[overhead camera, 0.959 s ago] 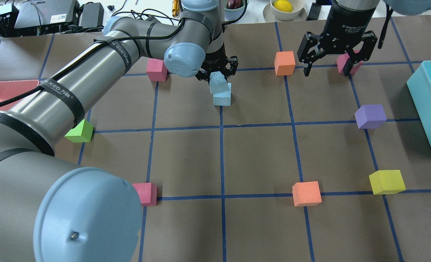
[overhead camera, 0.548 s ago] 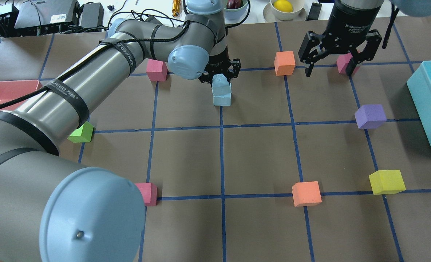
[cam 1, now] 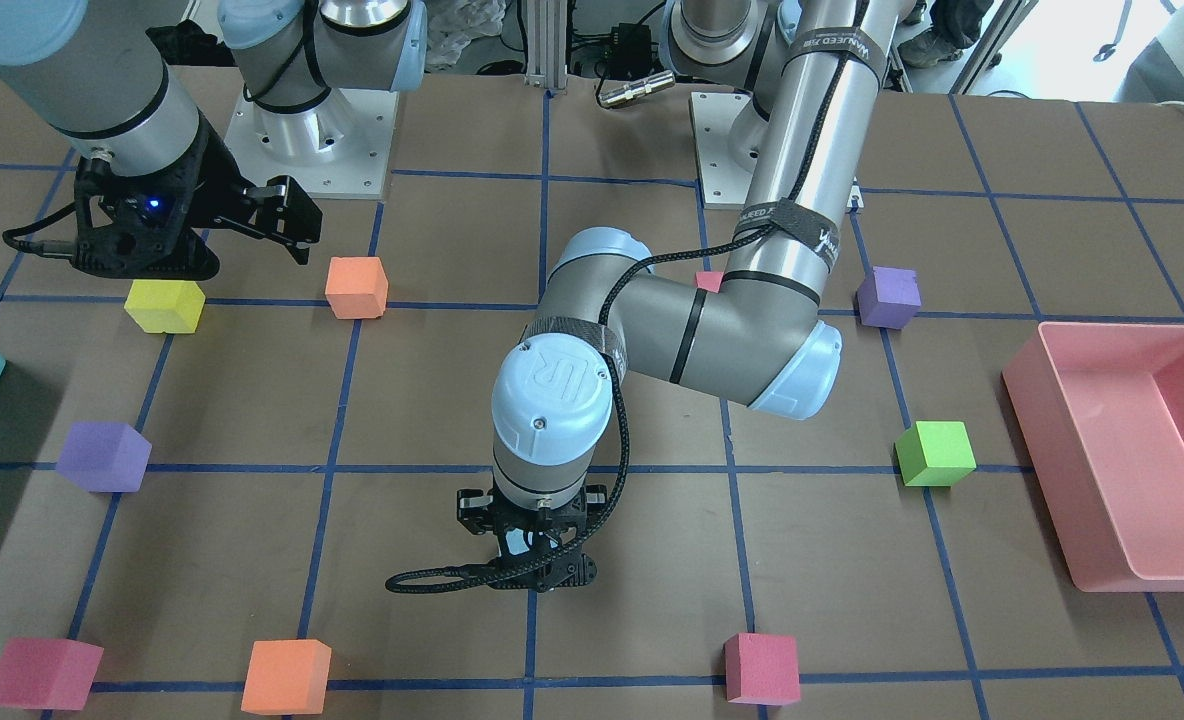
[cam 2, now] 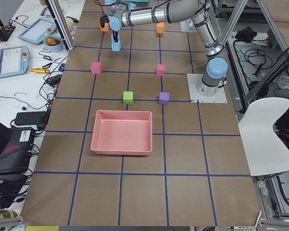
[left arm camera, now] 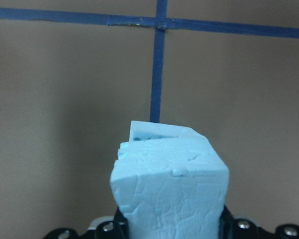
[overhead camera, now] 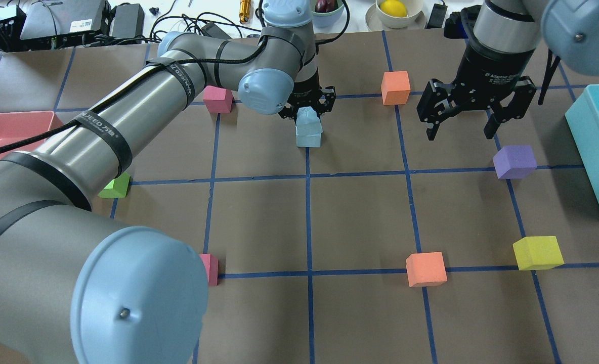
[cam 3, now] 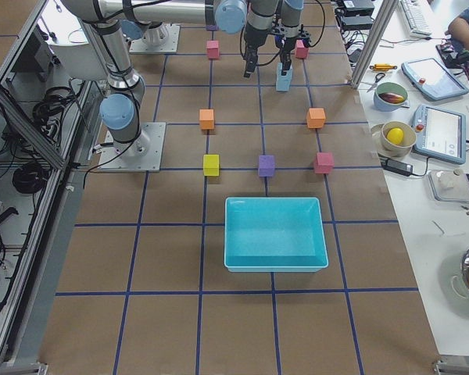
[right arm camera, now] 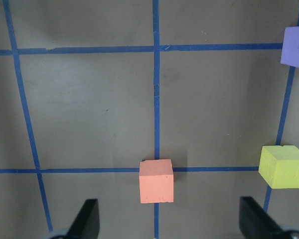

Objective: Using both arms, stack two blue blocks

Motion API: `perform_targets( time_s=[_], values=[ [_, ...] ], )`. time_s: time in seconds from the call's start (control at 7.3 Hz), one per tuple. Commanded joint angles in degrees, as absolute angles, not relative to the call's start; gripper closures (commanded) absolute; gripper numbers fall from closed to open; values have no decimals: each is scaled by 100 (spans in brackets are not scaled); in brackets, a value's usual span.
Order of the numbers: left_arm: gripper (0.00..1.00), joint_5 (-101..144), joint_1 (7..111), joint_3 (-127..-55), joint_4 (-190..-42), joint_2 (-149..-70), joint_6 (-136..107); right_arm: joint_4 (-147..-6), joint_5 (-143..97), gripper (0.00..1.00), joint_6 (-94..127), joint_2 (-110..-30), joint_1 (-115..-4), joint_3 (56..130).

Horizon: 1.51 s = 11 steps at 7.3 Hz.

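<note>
My left gripper [overhead camera: 307, 107] is shut on one pale blue block [overhead camera: 307, 118] and holds it right over the second blue block [overhead camera: 308, 138], which stands on the table on a grid line. In the left wrist view the held block [left arm camera: 169, 194] fills the bottom, and the lower block's far edge [left arm camera: 159, 130] peeks out behind it. I cannot tell if the two touch. In the front view the left wrist [cam 1: 537, 545] hides both blocks. My right gripper [overhead camera: 460, 134] is open and empty, hovering to the right between an orange cube and a purple cube.
Orange cubes [overhead camera: 395, 87] [overhead camera: 426, 269], a purple cube [overhead camera: 514, 162], a yellow cube [overhead camera: 537, 253], pink cubes [overhead camera: 217, 99] [overhead camera: 209, 268] and a green cube [overhead camera: 115, 186] are scattered on the grid. A teal bin [overhead camera: 595, 151] is at the right edge and a pink tray [overhead camera: 6, 126] at the left.
My left gripper has brought the held blue block a little lower over the other blue block. My right gripper has drawn back from the far edge toward the table's middle.
</note>
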State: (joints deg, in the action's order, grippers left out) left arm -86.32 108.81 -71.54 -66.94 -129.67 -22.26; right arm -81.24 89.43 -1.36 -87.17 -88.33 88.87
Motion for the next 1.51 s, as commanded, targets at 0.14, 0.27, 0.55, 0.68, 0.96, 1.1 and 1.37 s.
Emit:
perform_targets(
  time_s=[0.14, 0.27, 0.55, 0.68, 0.96, 1.1, 1.37],
  values=[
    [0, -8578, 10881, -7119, -6601, -12965, -2259, -8130, 9270, 0, -70, -8710, -8824, 8851],
    [0, -8578, 10881, -7110, -6627, -12833, -2241, -8112, 9255, 0, -88, -8719, -8824, 8824],
    [0, -8604, 10628, -7102, -6923, -12448, -1988, -8104, 9211, 0, -79, -8771, -8833, 8728],
    [0, -8613, 10313, -7075, -7396, -12089, -1543, -8104, 8950, 0, -70, -8771, -8833, 8667],
    [0, -8692, 9496, -7145, -8765, -11246, -498, -8086, 8876, 0, -70, -8771, -8833, 8648],
    [0, -8684, 9101, -7241, -9320, -10780, 82, -8060, 8894, 0, -70, -8771, -8833, 8657],
    [0, -8701, 8956, -7723, -9387, -9918, 150, -8060, 8903, 0, -79, -8771, -8833, 8657]
  ],
)
